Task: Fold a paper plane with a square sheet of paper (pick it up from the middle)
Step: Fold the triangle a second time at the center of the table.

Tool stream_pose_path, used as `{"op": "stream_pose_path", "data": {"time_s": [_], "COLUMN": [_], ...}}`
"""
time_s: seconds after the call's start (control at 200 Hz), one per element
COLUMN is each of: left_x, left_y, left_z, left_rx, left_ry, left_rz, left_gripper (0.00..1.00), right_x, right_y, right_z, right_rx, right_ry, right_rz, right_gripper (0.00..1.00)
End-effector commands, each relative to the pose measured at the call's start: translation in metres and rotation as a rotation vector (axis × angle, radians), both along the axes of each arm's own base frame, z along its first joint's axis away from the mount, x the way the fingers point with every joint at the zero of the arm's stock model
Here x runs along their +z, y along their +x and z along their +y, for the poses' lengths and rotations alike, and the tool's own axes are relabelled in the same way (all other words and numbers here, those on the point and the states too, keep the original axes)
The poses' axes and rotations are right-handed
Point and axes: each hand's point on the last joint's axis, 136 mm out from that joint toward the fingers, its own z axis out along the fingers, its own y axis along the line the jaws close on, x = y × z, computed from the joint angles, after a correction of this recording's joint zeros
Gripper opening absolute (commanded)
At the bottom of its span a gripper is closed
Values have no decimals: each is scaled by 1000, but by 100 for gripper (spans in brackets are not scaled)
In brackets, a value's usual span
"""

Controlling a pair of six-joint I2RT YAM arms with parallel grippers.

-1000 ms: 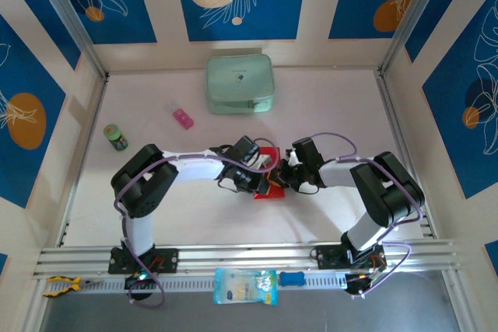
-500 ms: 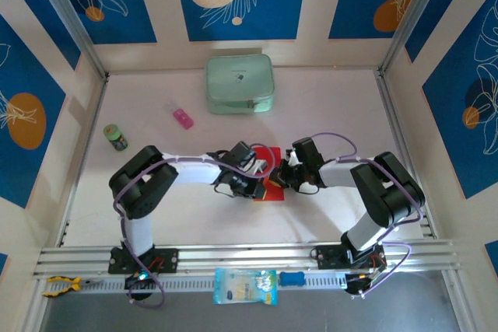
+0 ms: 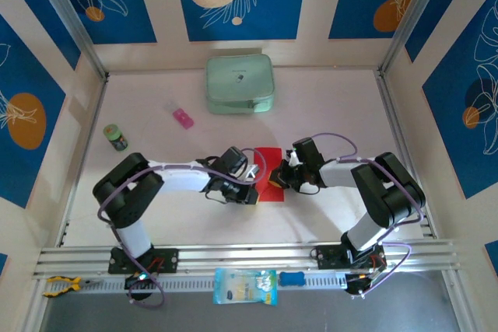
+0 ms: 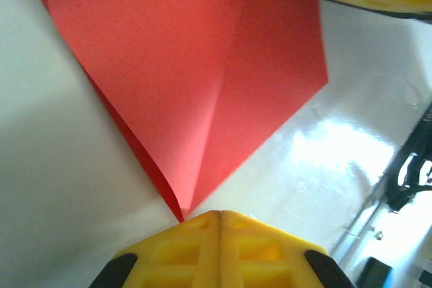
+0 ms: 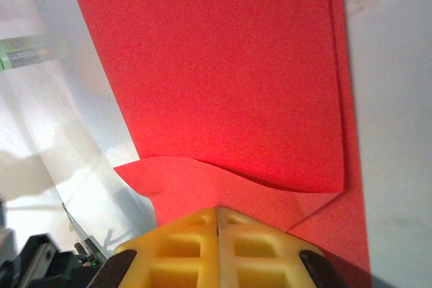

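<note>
The right claw point(image 5: 217, 217), closed and empty, presses on the square sheet of paper point(image 3: 270, 159), probably pinning its fold to the worktop point(image 3: 334, 114). The left claw point(image 4: 219, 217), closed, sits at a folded corner.

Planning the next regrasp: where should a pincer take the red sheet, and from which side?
Probably the curled flap edge of the red sheet, just ahead of the right pincer: it bows up off the lower layer. Come in low from the right arm's side; the folded corner by the left pincer bows up too.
</note>
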Motion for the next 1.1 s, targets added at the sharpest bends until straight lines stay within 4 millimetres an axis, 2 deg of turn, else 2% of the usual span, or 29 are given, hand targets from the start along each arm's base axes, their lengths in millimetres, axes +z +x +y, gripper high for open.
{"op": "stream_pose_path", "data": {"time_s": [0.0, 0.095, 0.335, 0.48, 0.665, 0.795, 0.95, 1.095], "left_x": [39, 36, 3, -21, -43, -49, -51, -51], "left_y": [13, 25, 45, 35, 9, 2, 4, 7], "left_z": [-12, -17, -22, -7, 20, 25, 27, 27], "left_rx": [7, 15, 33, 34, 35, 50, 57, 65], "left_ry": [-84, -67, 13, 80, 131, 127, 144, 152], "left_rz": [-49, -63, -52, -20, 29, 51, 45, 37], "left_gripper": [7, 7, 6, 5, 5, 5, 4, 2], "right_x": [-23, -23, -23, -22, -18, -8, 18, 35], "right_y": [-19, -20, -20, -19, -16, -9, 2, -1], "right_z": [-21, -21, -20, -20, -17, -11, -6, 8], "right_rx": [-23, -21, -18, -18, -13, 2, 12, 68], "right_ry": [-100, -98, -94, -94, -82, -47, -15, 34], "right_rz": [90, 91, 92, 88, 74, 32, -50, -94], "right_gripper": [0, 0, 0, 0, 0, 0, 1, 1]}}
